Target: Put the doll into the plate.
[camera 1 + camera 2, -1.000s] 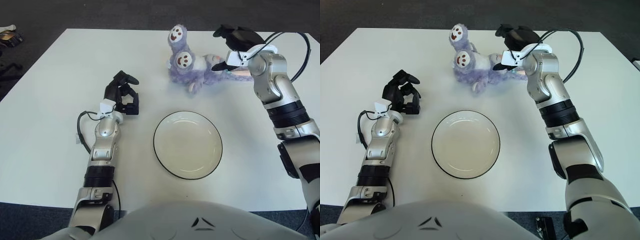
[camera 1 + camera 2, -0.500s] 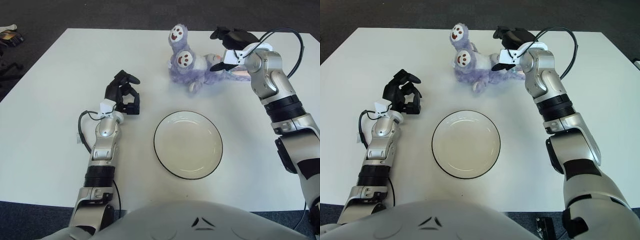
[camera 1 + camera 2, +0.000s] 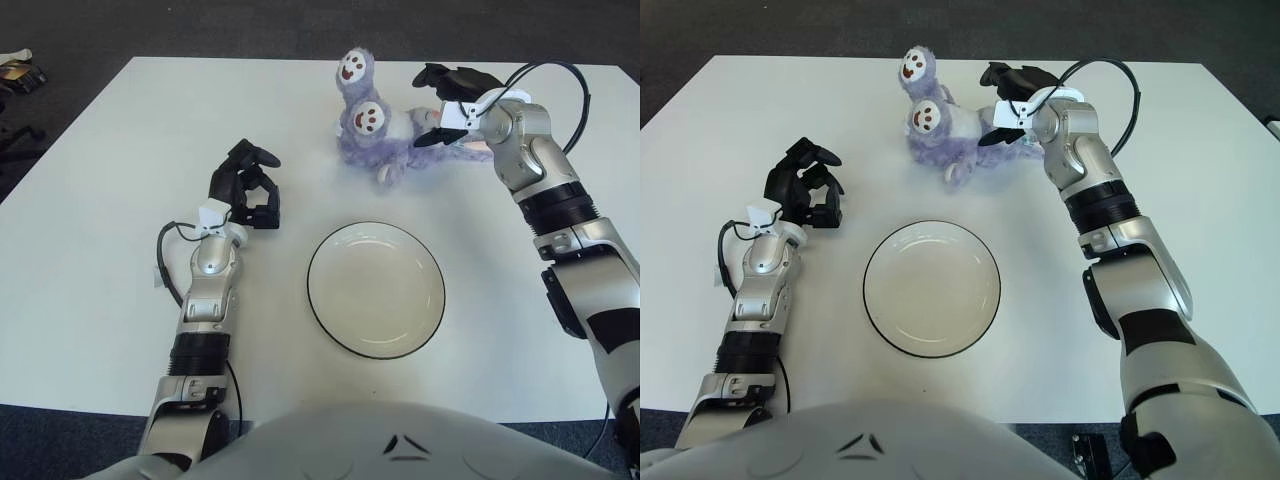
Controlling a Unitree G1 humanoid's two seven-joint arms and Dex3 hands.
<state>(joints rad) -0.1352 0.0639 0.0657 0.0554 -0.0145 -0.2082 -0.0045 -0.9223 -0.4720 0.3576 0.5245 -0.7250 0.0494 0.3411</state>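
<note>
The doll (image 3: 385, 130), a purple plush with paw prints on its two foot soles, lay on its side at the far middle of the white table (image 3: 90, 250), one foot poking up toward the far edge and the other nearer me. It sat well beyond the plate (image 3: 376, 289), with bare tabletop between them. The plate was white with a dark rim, nothing in it, near the table's middle in front of the robot.

I had the right hand (image 3: 447, 105) at the doll's right end. Its dark fingers (image 3: 1002, 74) were spread, one set arched over the top of the plush and another finger pointing in at the pinkish part lower down. From my views the fingers were at the fur, but I could not tell whether they had actually closed on it; they looked parted rather than clamped. The silver forearm (image 3: 524, 160) ran back toward the right edge, a black cable (image 3: 560, 80) looping above it.

The left hand (image 3: 246, 188) showed left of the plate, fingers curled inward, gripping nothing.
</note>
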